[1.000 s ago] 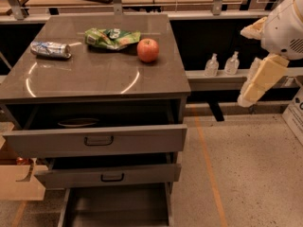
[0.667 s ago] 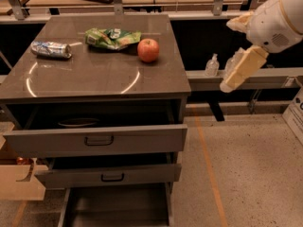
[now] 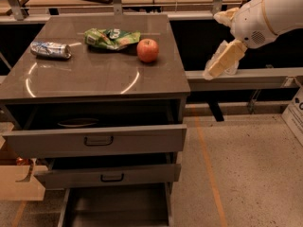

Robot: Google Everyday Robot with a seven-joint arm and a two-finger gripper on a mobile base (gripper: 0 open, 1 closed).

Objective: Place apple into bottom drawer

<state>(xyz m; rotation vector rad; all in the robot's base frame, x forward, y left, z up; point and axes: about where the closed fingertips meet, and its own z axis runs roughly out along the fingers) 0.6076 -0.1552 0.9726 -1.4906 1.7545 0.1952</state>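
The red apple (image 3: 147, 50) sits on the brown cabinet top (image 3: 94, 74), near its right side, just right of a green snack bag (image 3: 111, 37). The bottom drawer (image 3: 116, 207) is pulled out at the foot of the cabinet, its flat grey floor showing and bare. My gripper (image 3: 222, 60) hangs in the air to the right of the cabinet, about level with its top and apart from the apple. It holds nothing that I can see.
A silver drink can (image 3: 51, 49) lies on its side at the top's left. Two grey drawers with black handles (image 3: 98, 140) (image 3: 111, 177) stand partly open above the bottom drawer. A grey shelf rail (image 3: 246, 78) runs behind my gripper. A cardboard box (image 3: 14, 183) stands at the lower left.
My arm has swung left, from the frame's right edge toward the cabinet. The apple, bag, can and drawers have not moved.
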